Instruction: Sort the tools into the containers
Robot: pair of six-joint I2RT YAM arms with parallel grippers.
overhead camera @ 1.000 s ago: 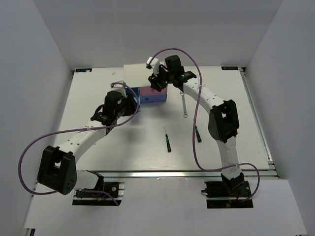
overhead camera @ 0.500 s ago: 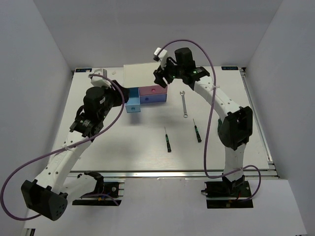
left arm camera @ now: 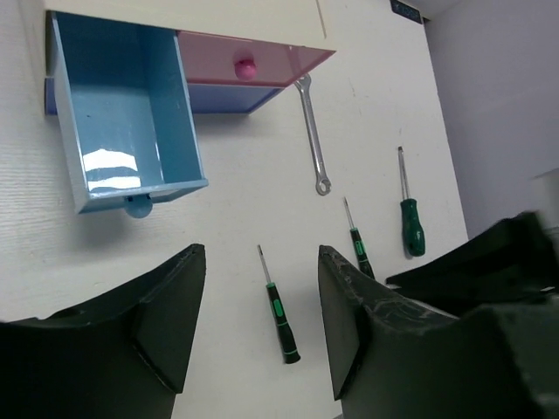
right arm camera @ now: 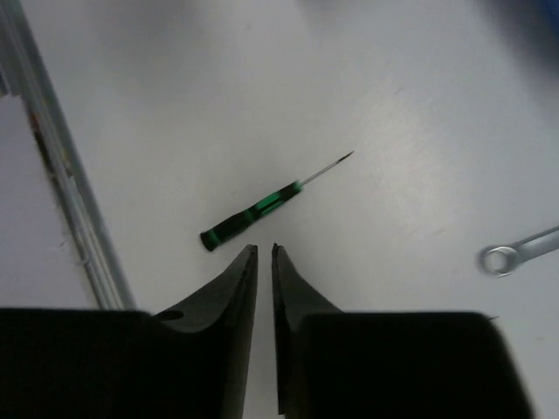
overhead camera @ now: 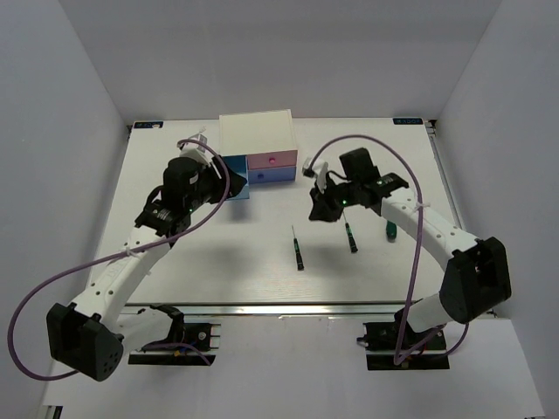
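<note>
The left end effector (left arm camera: 260, 262) is held open above the table (left arm camera: 227, 205); the right end effector (right arm camera: 264, 249) is nearly closed, apparently on nothing. The wrench (left arm camera: 312, 135), a small screwdriver (left arm camera: 278, 314), a second small screwdriver (left arm camera: 358, 249) and the green-handled screwdriver (left arm camera: 410, 227) are laid on the table beside the pulled-out light blue drawer (left arm camera: 175, 113).

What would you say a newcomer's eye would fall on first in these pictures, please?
Probably the light blue drawer, pulled out and empty at the left of the white cabinet. Then the tools loose on the table: a silver wrench, a green-handled screwdriver, and a small screwdriver in front of the right gripper, its jaws nearly shut on nothing.
</note>
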